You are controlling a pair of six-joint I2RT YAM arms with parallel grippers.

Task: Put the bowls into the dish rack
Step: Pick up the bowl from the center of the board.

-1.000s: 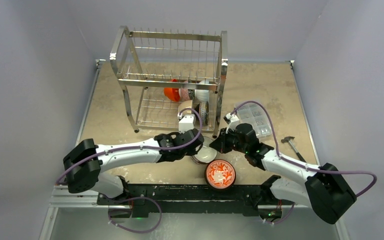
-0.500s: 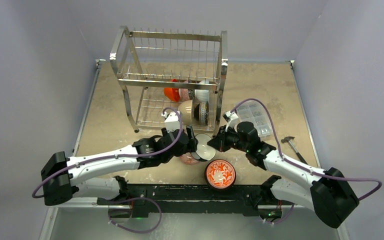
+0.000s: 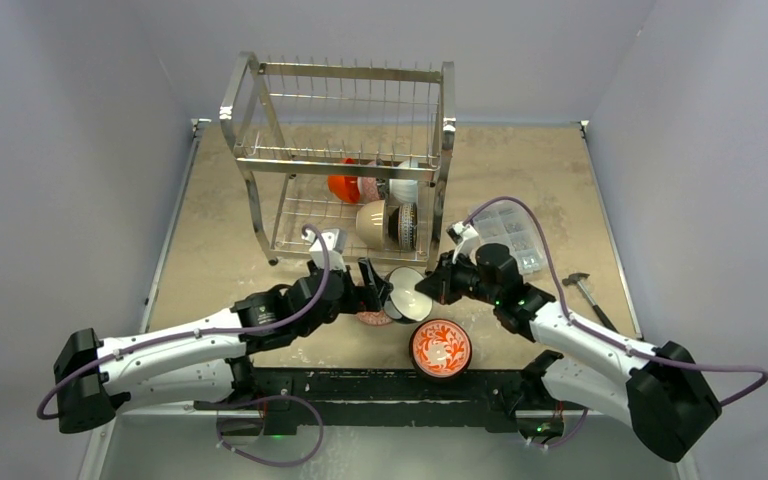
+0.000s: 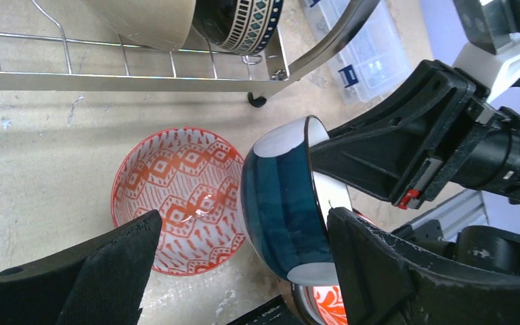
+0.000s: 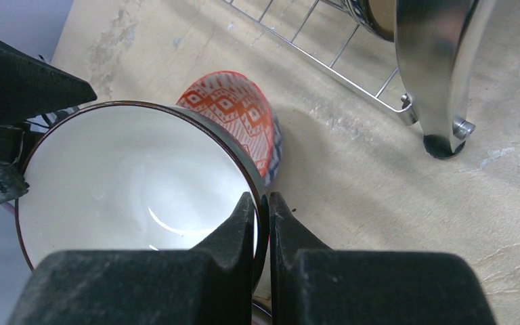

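Note:
A blue bowl with a white inside hangs tilted on its side just above the table, and my right gripper is shut on its rim. My left gripper is open, one finger on each side of this blue bowl. A red-and-white patterned bowl lies on the table below it. A red floral bowl sits near the front edge. The dish rack holds an orange-red bowl, a white one, a tan one and a dark patterned one.
A clear plastic compartment box lies right of the rack, and a small hammer further right. The rack's front right leg stands close to my right gripper. Both arms meet in front of the rack.
My left gripper rose a little and opened wide around the blue bowl. The right arm has barely moved.

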